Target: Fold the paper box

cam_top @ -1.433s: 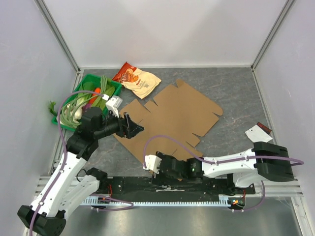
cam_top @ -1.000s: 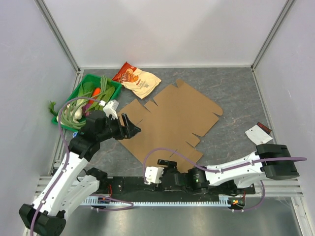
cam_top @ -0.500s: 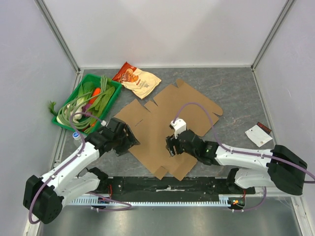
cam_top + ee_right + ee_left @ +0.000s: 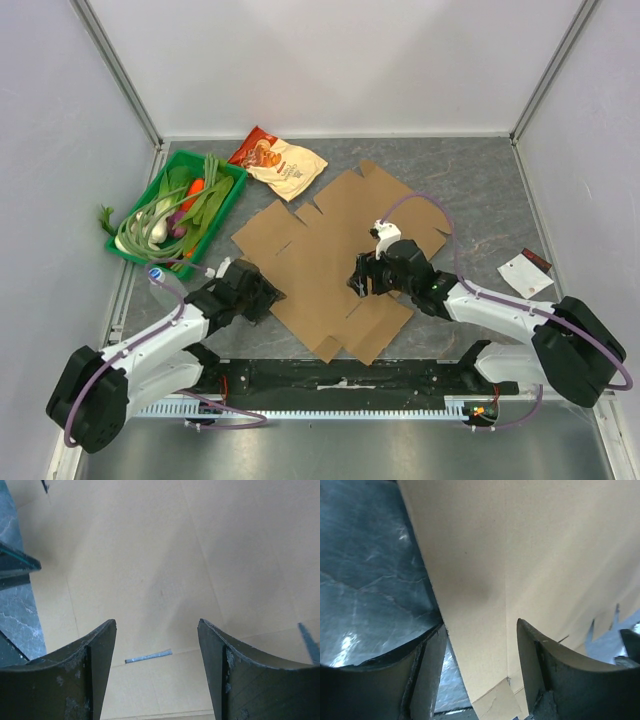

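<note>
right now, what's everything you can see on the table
box: 1, brown, lying flat mid-table
snack bag: 1, cream and red, far side, right of the bin
bin: 1, green, far left
greens: a bunch, green and white, in the bin
card: 1, white and dark, right side
table: 1, grey marbled
left gripper: 1, black, open, at the box's near-left edge
right gripper: 1, black, open, over the box

Matt brown corrugated paper box [image 4: 320, 230] — faintly glossy grey marbled table [image 4: 480, 190] — green plastic crate [image 4: 226, 209].
</note>
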Available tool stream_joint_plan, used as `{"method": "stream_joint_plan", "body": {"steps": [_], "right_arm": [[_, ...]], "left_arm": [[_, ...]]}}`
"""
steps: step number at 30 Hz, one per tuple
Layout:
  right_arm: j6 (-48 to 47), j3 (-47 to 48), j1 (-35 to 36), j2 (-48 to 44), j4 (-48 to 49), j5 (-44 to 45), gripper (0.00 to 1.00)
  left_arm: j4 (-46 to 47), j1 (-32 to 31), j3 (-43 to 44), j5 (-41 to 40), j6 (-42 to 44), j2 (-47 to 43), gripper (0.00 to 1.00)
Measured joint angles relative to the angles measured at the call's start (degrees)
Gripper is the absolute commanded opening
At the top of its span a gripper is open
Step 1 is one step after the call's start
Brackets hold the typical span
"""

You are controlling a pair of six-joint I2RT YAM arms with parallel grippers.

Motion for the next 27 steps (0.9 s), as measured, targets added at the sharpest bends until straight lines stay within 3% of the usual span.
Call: {"method": "stream_joint_plan", "body": {"steps": [3,7,11,15,20,24,27], "right_arm": [[-0.09,-0.57,-0.20,0.17,-0.02,-1.62,0.75],[-0.98,-0.57,-0.20,0.76,0.07,-2.95,0.78],[-2.73,0.07,-0.20,2.12,-0.59,-3.52,0.78],[-4.09,1.25,-0.20,2.47,-1.14,-3.61,0.78],[-4.92,1.60,-0.20,2.45,-1.14,-3.96,0.77],[-5.07,1.60,-0.17,3.69,-0.28,-5.84,0.65],[-4.63,1.60,0.83,7.10,0.59,-8.09,0.63]], "left_arm": [[5.62,-0.11,-2.84,-0.66,-0.74,-1.57,0.62],[9.64,-0.22,-4.31,-2.36,-0.48,-1.70,0.41],[12.37,-0.48,-5.95,-4.46,1.57,-2.16,0.31],[17.70,-0.57,-9.20,-5.42,2.78,-3.69,0.32],[25.79,-0.59,-12.66,-5.25,2.75,-4.07,0.40],[28.37,-0.57,-13.73,-4.31,2.75,-4.44,0.46],[28.72,-0.59,-14.23,-3.17,2.67,-5.25,0.47]]}}
